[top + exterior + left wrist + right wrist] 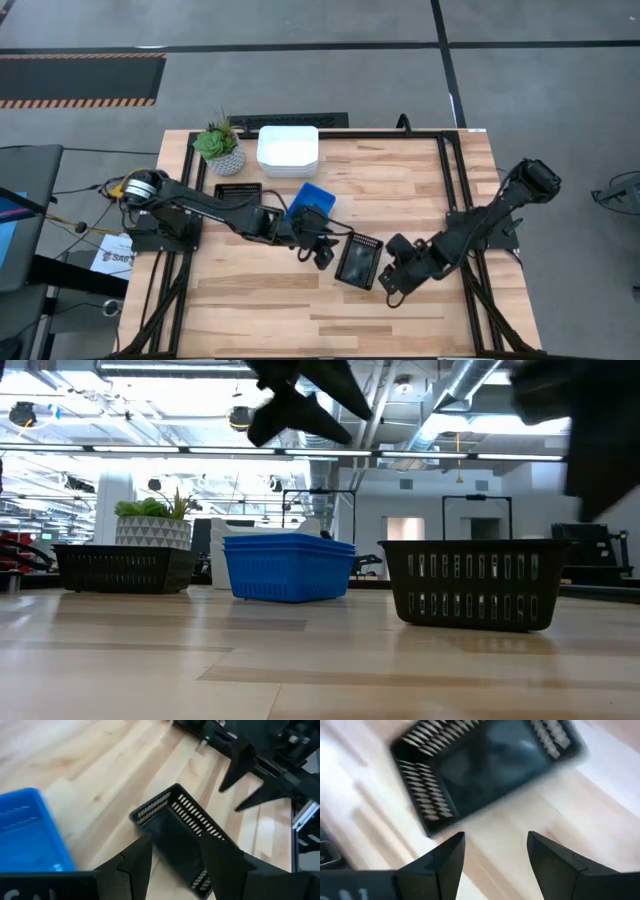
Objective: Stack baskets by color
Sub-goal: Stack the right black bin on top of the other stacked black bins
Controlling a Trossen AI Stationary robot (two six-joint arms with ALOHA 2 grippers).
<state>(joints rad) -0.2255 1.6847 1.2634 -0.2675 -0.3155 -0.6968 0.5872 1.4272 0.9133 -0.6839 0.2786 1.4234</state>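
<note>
A black slotted basket (358, 260) stands on its base on the table's middle, between my two grippers. My left gripper (323, 252) hovers open just to its left; in the left wrist view the basket (182, 832) lies beyond the open fingers (175, 857). On the basket's right, my right gripper (393, 280) is open too, and in the right wrist view it (495, 845) looks down on the basket (485, 765). A blue basket (312, 198), a second black basket (237, 192) and stacked white baskets (288, 150) stand farther back.
A green potted plant (220, 148) stands at the far left beside the white baskets. In the low view the blue basket (288, 567) and the far black basket (125, 568) stand left of the near black basket (470, 585). Bare wood (300, 310) spans the near side.
</note>
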